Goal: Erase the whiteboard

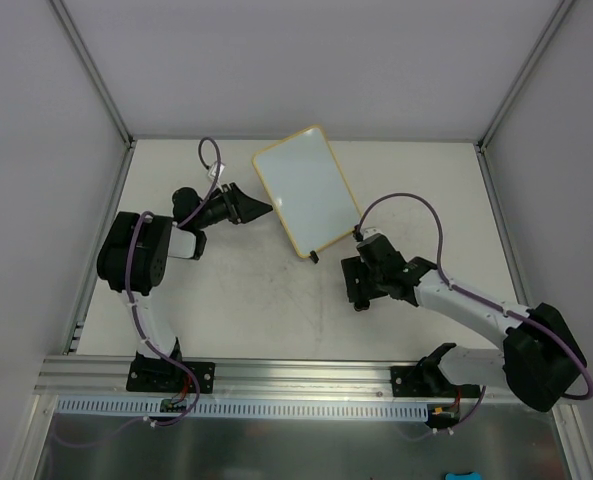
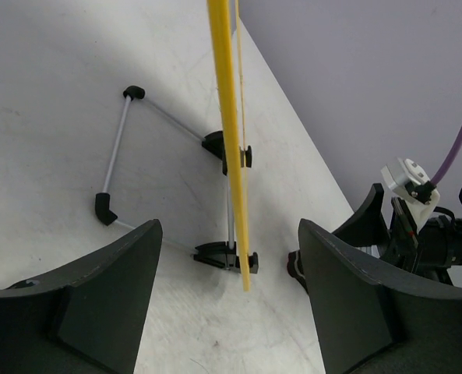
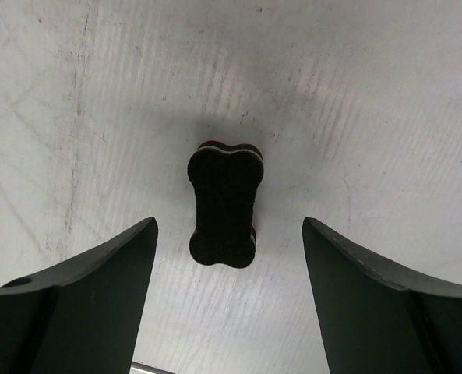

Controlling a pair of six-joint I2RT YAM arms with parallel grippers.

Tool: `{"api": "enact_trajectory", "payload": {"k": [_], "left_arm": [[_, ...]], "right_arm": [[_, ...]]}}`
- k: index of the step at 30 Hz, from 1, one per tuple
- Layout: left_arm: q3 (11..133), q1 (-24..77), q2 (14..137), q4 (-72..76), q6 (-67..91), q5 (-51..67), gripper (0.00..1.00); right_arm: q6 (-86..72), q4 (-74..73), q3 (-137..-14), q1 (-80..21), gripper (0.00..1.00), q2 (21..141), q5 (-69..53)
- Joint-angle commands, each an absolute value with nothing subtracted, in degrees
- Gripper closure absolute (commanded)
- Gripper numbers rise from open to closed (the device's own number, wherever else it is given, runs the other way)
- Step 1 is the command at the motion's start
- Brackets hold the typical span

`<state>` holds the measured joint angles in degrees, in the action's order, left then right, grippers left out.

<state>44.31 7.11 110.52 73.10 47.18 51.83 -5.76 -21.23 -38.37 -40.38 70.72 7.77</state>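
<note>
Right pincer (image 3: 228, 226): spread, empty, poised over the black eraser (image 3: 223, 204), which lies flat on the table (image 3: 371, 93). Left pincer (image 2: 231, 230): spread, empty, facing the yellow edge of the whiteboard (image 1: 304, 190), which stands propped at mid-table, far side. We advise closing squarely across the eraser's narrow waist. We count one whiteboard, one eraser, two pincers.

Scuffed white tabletop (image 1: 246, 310); pale grey panel walls (image 1: 306, 60) behind; aluminium rail (image 1: 296, 372) along the near edge.
</note>
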Motion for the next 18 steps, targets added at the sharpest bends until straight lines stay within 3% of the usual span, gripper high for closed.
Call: {"api": "enact_trajectory", "payload": {"k": [1,6,7,8,9,14,18], "left_arm": [[40.9,7.0,105.0,82.5,45.0,52.1,0.28],[33.5,7.0,98.3,82.1,43.3,50.3,0.22],[29.8,7.0,95.9,83.4,43.3,49.3,0.18],[28.1,7.1,94.8,84.5,43.3,48.9,0.06],[26.0,7.1,93.4,85.0,43.2,48.3,0.01],[17.1,7.1,81.5,78.7,40.3,44.1,0.01],[11.5,7.6,69.9,64.6,37.4,39.2,0.01]], "right_arm": [[-5.3,-21.0,-37.4,-40.1,0.21,67.8,9.5],[-4.7,-18.9,-35.6,-40.0,0.2,62.1,10.3],[-4.6,-18.3,-34.6,-40.1,0.12,59.2,10.5],[-4.5,-17.9,-34.3,-40.1,0.07,57.7,11.2],[-4.0,-17.6,-33.9,-40.0,0.01,56.4,11.4],[-2.5,-17.0,-33.3,-39.9,0.01,50.4,11.7],[-2.5,-13.7,-30.9,-39.8,0.01,46.5,10.4]]}}
